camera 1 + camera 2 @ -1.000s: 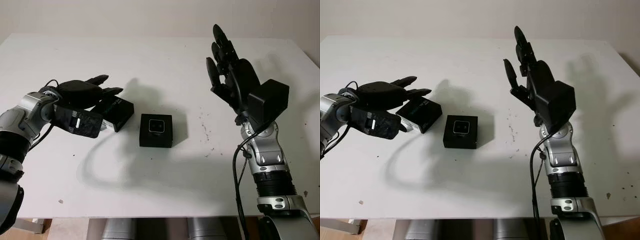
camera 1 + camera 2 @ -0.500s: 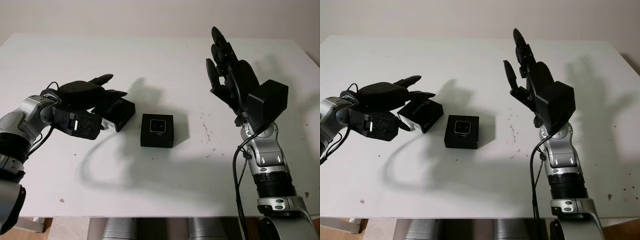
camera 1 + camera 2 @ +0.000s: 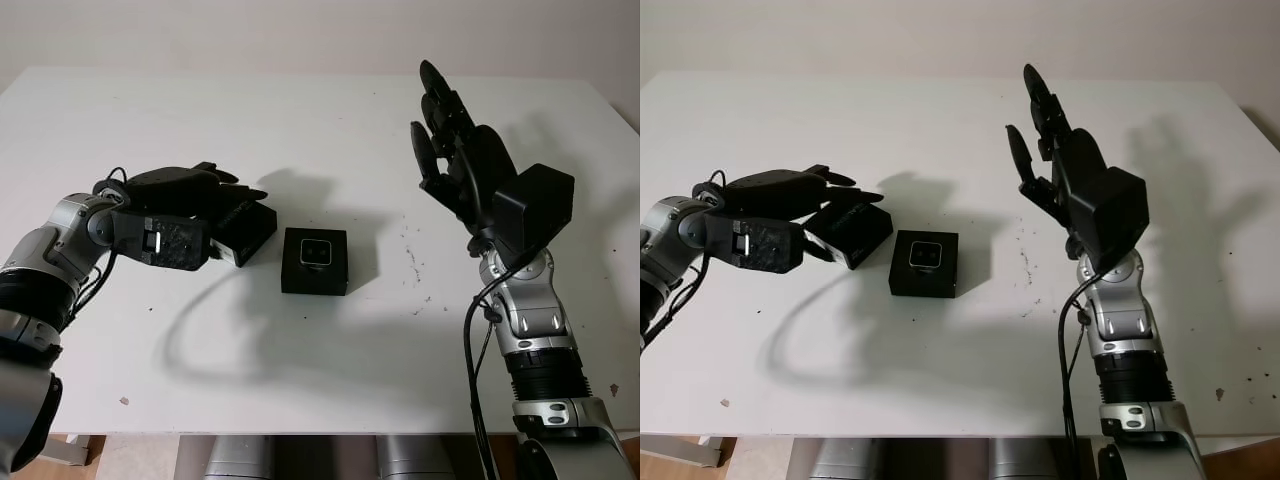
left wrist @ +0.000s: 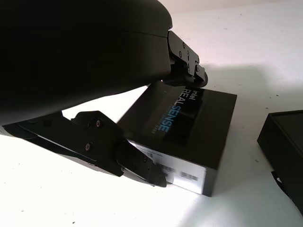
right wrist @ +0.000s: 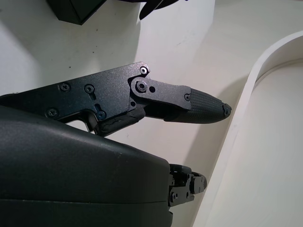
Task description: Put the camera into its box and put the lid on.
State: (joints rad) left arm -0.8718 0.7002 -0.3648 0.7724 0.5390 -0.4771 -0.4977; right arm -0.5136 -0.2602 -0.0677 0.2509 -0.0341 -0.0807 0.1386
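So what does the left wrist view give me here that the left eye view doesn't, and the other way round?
Left wrist: the printed REALSENSE lettering on the flat black box lid and the white label on its side. Left eye: the small silver-faced camera lying in the open black square box, and the open right hand raised over the white table. Both: the left hand over the lid, beside the box.

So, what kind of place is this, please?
Probably a robot test bench in a lab, not a home. A bare white table stands against a plain wall, holding just the open black box with the camera inside and its RealSense lid under the left hand.
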